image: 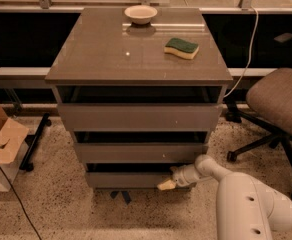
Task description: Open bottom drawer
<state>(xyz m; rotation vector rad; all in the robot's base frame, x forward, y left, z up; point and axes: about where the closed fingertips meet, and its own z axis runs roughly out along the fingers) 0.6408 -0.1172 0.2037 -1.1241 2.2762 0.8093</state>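
Over the speckled floor, the arm reaches low and leftward, gripper at the bottom drawer, jaw state unclear

I count three drawers, one bowl and one sponge on the worktop, one chair, one box, and my one end effector at the bottom drawer.

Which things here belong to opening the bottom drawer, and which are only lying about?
For the job: bottom drawer; hand, at the right end of the drawer's front.
Lying about: bowl and sponge on the cabinet top; chair; cardboard box.
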